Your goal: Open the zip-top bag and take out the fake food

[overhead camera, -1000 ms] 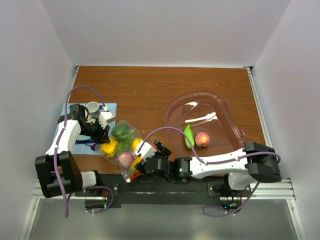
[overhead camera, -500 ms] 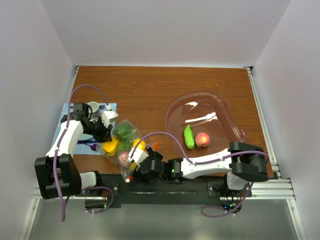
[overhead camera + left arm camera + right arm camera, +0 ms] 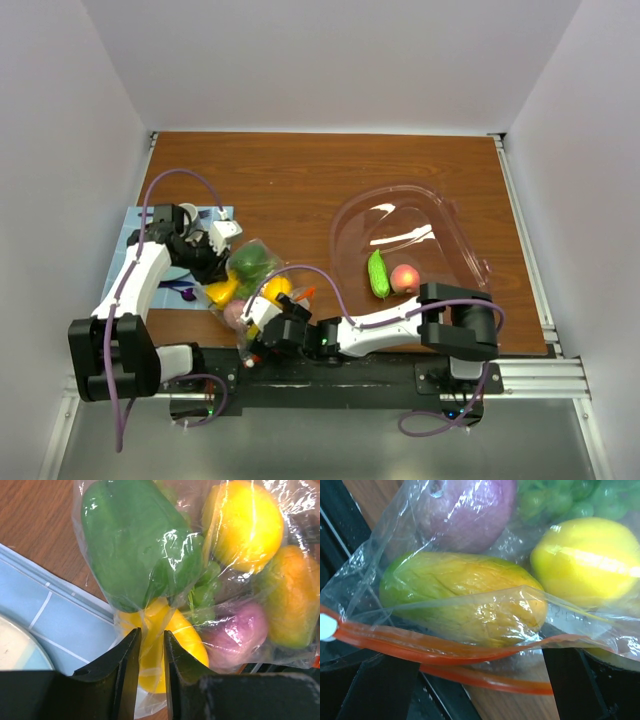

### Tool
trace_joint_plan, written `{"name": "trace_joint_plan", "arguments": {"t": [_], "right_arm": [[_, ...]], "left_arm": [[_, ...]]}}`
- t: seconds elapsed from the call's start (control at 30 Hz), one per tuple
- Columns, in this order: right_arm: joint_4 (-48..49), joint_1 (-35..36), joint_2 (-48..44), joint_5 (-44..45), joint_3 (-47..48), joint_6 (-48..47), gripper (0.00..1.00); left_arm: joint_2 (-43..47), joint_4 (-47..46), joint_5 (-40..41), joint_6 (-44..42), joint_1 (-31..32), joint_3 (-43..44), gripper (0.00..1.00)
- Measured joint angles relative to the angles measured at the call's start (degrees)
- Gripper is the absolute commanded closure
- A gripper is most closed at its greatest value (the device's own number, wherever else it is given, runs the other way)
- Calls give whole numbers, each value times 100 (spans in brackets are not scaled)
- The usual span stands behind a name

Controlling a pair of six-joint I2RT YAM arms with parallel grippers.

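Both arms tend the bag [image 3: 247, 283]: left gripper [image 3: 148, 650] pinches its film; right gripper [image 3: 475, 685], spread wide at its mouth, should next grasp food [image 3: 465, 605].

Clear zip-top bag [image 3: 365, 575] with an orange-red zip strip [image 3: 445, 647], and the fake food [image 3: 197, 594] inside is bright: a deep green pepper [image 3: 135, 545], a yellow lemon [image 3: 247, 525], a purple-pink onion [image 3: 240, 635], a mango [image 3: 460, 600] fading green to orange-yellow. Beneath, a brown wood-grain table [image 3: 300, 180] and a pale blue mat [image 3: 55, 625] crossed by white lines.
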State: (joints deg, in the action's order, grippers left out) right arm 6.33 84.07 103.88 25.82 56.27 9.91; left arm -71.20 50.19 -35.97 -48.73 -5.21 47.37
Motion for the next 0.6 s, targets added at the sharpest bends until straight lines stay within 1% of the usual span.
{"name": "trace_joint_plan", "arguments": {"t": [0.37, 0.6], "right_arm": [[442, 2, 42, 177, 59, -249, 1], [621, 146, 437, 275, 540, -581, 1]], "left_arm": [[177, -188, 105, 173, 334, -219, 73], [192, -256, 199, 188, 413, -240, 73]]}}
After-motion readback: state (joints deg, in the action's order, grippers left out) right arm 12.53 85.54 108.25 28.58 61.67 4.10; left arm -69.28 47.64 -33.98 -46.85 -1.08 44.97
